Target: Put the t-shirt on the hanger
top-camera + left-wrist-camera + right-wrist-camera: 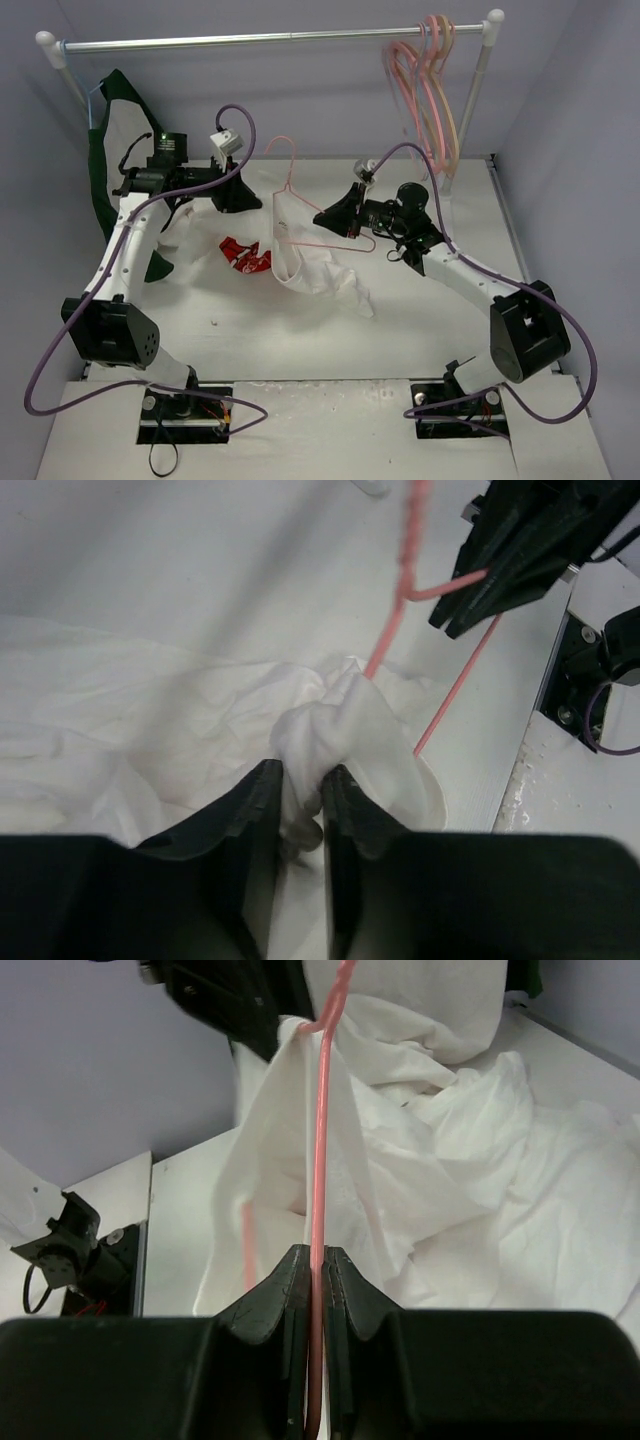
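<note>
The white t-shirt (318, 272) lies crumpled mid-table, its red print (243, 255) showing at the left. Part of it is draped over one end of the thin pink hanger (290, 180), which is lifted above the table with its hook pointing away. My left gripper (255, 200) is shut on a bunch of the shirt's cloth (340, 720) right beside the hanger's rod (400, 600). My right gripper (322, 215) is shut on the hanger; the pink rod (320, 1140) runs straight between its jaws (316, 1253), with shirt cloth (450, 1160) behind it.
A metal rail (270, 38) spans the back, with several pink and peach hangers (430, 80) at its right end. A white shirt with dark green sleeves (105, 160) hangs at the left behind my left arm. Walls close in both sides.
</note>
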{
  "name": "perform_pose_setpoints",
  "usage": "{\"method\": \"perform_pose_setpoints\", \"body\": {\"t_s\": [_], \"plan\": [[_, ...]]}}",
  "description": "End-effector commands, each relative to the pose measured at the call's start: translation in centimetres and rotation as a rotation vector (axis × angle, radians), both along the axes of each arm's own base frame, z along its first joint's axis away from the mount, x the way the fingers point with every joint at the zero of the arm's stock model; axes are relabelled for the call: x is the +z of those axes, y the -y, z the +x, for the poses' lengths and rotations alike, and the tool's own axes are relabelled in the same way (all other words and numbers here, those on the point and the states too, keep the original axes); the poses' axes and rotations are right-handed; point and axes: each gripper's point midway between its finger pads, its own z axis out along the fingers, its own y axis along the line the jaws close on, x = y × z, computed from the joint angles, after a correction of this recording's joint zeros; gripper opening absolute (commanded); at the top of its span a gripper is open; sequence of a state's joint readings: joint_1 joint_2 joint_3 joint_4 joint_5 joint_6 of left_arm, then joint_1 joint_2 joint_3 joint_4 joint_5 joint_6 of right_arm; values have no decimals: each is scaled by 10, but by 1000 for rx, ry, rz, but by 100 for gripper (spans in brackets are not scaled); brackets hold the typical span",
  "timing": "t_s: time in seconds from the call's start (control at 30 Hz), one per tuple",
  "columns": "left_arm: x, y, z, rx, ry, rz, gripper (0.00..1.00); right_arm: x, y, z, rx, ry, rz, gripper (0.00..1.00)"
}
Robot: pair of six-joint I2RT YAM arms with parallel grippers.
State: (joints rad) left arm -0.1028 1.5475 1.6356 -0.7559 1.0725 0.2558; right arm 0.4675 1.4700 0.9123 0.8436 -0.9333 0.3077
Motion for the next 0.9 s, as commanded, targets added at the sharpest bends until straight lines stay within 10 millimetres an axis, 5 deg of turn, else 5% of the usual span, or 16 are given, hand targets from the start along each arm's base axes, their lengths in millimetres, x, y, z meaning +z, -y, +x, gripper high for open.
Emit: {"method": "perform_pose_setpoints", "body": {"t_s": [0.0, 0.3, 0.37, 0.5, 0.7, 0.87], "plan": [[40, 18, -29, -96, 64, -118, 14, 83, -4, 4, 2, 260, 117, 0], [42, 19, -41, -82, 55, -157, 0, 91, -5, 14, -2, 249, 102, 0], [40, 16, -39, -32, 51, -141, 0, 89, -4, 19, -30, 241, 77, 10], [43, 2, -21, 121, 95, -69, 0, 81, 5, 35, -142, 199, -14, 46], [54, -12, -8, 277, 142, -25, 0, 90, 47, 65, -472, 199, -85, 59], [57, -28, -7, 397, 190, 39, 0, 98, 81, 66, -671, 184, -95, 65]]}}
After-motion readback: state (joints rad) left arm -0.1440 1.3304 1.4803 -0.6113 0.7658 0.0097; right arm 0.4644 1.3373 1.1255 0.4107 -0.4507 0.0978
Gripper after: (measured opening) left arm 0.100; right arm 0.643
